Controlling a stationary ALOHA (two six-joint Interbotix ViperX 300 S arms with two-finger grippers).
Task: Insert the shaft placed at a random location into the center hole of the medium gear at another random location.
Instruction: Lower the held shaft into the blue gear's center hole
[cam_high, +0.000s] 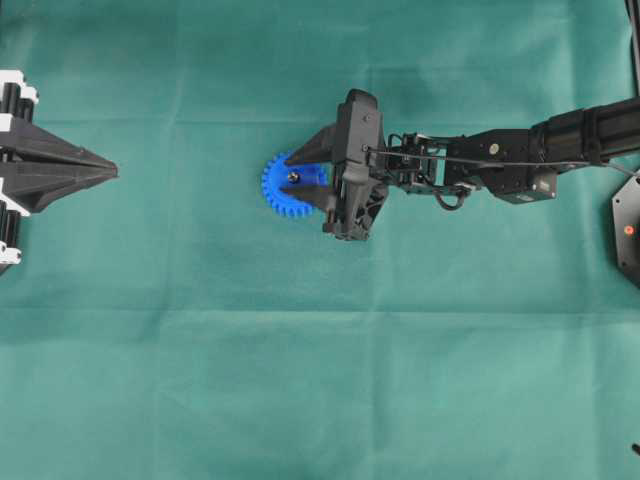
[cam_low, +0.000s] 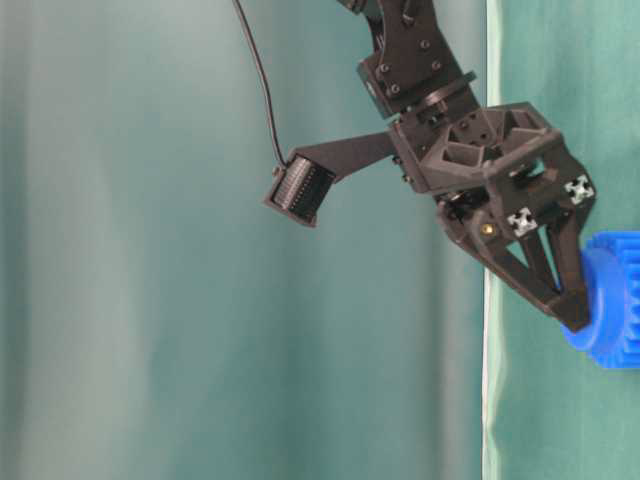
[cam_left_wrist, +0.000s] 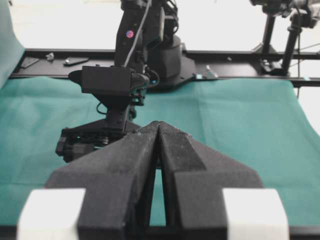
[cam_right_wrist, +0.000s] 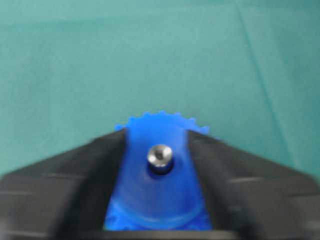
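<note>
The blue medium gear (cam_high: 281, 202) lies flat on the green cloth, a little left of the middle. The silvery shaft (cam_high: 293, 177) stands upright in its center hole; in the right wrist view the shaft's top (cam_right_wrist: 159, 155) rises from the dark hole rim (cam_right_wrist: 160, 170) in the gear (cam_right_wrist: 150, 200). My right gripper (cam_high: 289, 173) is low over the gear, open, one finger on each side of the shaft and clear of it (cam_right_wrist: 156, 137). From table level its fingertips (cam_low: 573, 318) touch the gear's hub (cam_low: 612, 300). My left gripper (cam_high: 108, 172) is shut and empty at the far left (cam_left_wrist: 159, 126).
A black base plate with a red dot (cam_high: 627, 230) sits at the right edge. The right arm (cam_high: 500, 160) stretches across from the right. In the left wrist view its base (cam_left_wrist: 150, 45) and a black rail (cam_left_wrist: 240, 75) stand at the cloth's far end.
</note>
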